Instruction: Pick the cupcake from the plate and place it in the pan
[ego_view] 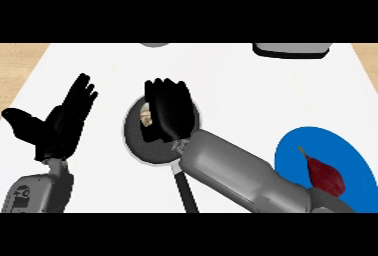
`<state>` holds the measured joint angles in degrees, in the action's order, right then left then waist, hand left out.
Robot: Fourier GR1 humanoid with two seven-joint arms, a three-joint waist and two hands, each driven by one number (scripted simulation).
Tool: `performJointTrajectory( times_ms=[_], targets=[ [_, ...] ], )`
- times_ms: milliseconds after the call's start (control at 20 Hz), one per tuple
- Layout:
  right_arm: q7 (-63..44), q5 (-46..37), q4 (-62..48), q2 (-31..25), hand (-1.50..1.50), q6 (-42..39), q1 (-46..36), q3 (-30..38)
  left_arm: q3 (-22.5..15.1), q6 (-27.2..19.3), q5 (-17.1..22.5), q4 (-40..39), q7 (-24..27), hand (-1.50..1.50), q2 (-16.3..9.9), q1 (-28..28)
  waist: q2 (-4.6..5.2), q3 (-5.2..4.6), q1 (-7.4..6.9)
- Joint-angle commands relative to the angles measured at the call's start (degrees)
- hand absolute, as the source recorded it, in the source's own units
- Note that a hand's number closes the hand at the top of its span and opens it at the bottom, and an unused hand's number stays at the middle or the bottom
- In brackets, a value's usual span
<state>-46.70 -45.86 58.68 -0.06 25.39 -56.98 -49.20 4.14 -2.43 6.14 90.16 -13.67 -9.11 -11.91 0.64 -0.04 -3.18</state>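
A dark round pan (136, 142) with a pale rim sits at the counter's middle, its black handle (187, 192) pointing toward me. The cupcake (147, 115), tan with a pale wrapper, lies inside the pan at its upper left, half hidden. My right hand (171, 112) hovers over the pan right beside the cupcake, fingers stretched out straight and pointing away from me; it covers much of the pan. The blue plate (295, 150) is at the right, partly behind my right forearm. My left hand (63, 122) rests open at the left, fingers up.
A dark red pepper-like item (325, 172) lies on the blue plate. A grey-and-black object (290, 50) stands at the counter's far right edge, and a small grey object (153, 45) at the far middle. Wooden floor shows at both top corners.
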Motion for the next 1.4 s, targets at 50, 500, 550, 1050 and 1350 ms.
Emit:
performJointTrajectory(
  times_ms=[50,500,550,1050,1350],
  targets=[
    [4.9,7.1,-10.9,0.1,1.50,8.3,-1.0,-4.2,0.2,1.8,1.0,0.2,-0.4,0.00,-0.8,-0.2,0.27,0.00,-1.01],
    [10.2,22.3,-19.1,0.1,-1.50,8.5,1.8,0.4,-0.2,-0.4,-0.6,-2.1,1.5,0.00,1.2,-1.8,0.70,0.04,-1.18],
    [10.7,24.0,-19.6,0.1,-1.50,6.7,0.5,-0.4,-1.1,-1.2,-1.6,-2.6,-0.7,0.00,1.4,-4.1,0.63,0.06,-1.13],
    [29.7,33.9,-15.5,0.1,-1.50,20.3,5.6,7.8,-0.6,-1.2,-1.6,0.6,1.6,0.00,1.7,2.6,-0.18,0.11,1.07],
    [43.2,45.0,-4.0,-3.8,-1.50,14.9,15.8,17.8,1.6,-0.8,-0.6,0.5,0.5,0.00,0.0,2.6,-0.61,0.12,3.22]
  ],
)
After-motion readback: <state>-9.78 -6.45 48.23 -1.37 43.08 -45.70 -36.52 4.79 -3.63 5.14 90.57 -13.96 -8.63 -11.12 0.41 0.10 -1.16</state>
